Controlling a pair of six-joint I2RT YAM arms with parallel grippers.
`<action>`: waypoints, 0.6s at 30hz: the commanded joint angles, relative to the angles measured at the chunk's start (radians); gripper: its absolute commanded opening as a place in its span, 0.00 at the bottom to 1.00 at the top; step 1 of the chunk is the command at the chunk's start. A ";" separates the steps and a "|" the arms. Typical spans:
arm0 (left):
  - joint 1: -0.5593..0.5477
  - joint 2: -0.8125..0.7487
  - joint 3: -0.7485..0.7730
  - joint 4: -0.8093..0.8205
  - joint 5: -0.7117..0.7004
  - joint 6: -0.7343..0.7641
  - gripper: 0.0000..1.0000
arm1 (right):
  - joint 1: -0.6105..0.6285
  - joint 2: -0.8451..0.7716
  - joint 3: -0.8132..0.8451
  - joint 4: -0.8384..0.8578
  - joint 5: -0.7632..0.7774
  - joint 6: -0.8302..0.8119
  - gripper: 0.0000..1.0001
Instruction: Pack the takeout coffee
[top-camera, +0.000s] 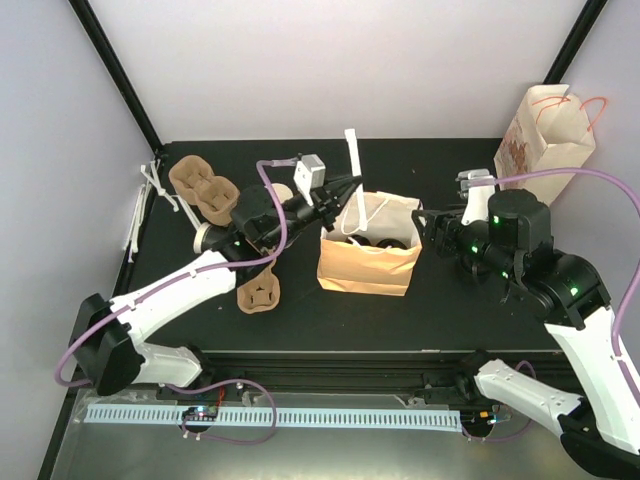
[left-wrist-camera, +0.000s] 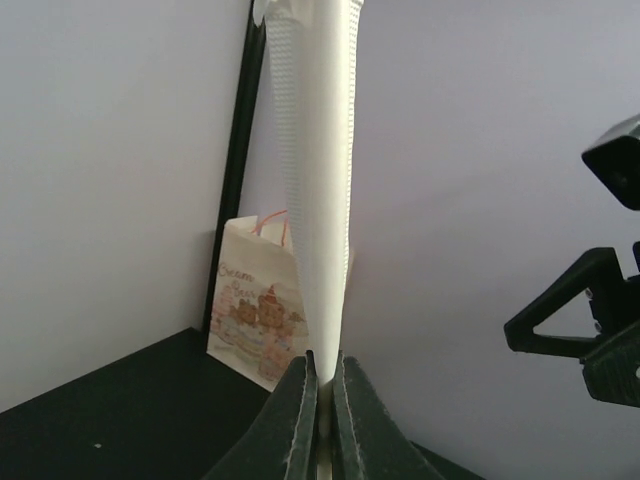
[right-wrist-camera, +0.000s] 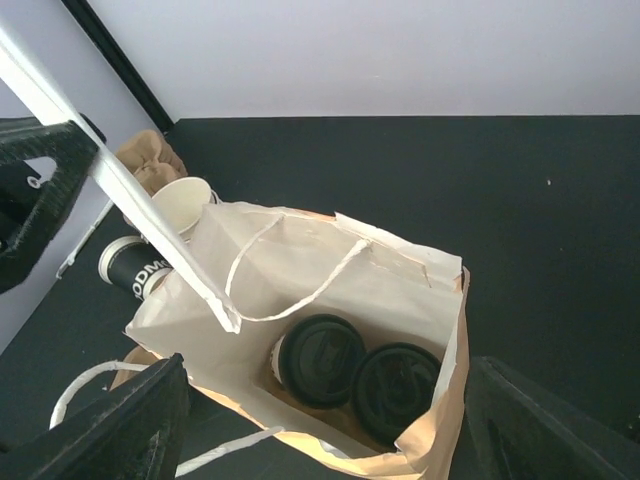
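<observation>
Here, the bag stands open, with two coffees already inside.
On the black table (top-camera: 450, 320) the brown paper bag (top-camera: 365, 270) stands in the middle, and two lidded cups (right-wrist-camera: 318, 360) stand upright, side by side, on its bottom. The left fingers (left-wrist-camera: 295, 415) are pinched together on a long white paper-wrapped item (left-wrist-camera: 315, 200) and hold it up. The right fingers (right-wrist-camera: 120, 420) are spread wide, holding nothing, just at the bag's right side. A dark-banded cup (right-wrist-camera: 135, 268) seems to lie on its side beyond the bag's left wall, nearer to the left arm. I think the left arm can reach for it.
</observation>
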 joint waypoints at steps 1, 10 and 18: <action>-0.040 0.037 0.002 0.132 0.017 0.032 0.02 | -0.005 -0.014 -0.019 0.012 0.024 0.013 0.78; -0.114 0.030 -0.088 0.096 -0.010 0.031 0.64 | -0.006 -0.037 -0.078 0.044 0.023 0.036 0.82; -0.116 -0.121 -0.096 -0.046 -0.135 0.121 0.99 | -0.005 -0.029 -0.078 0.038 0.055 0.014 0.82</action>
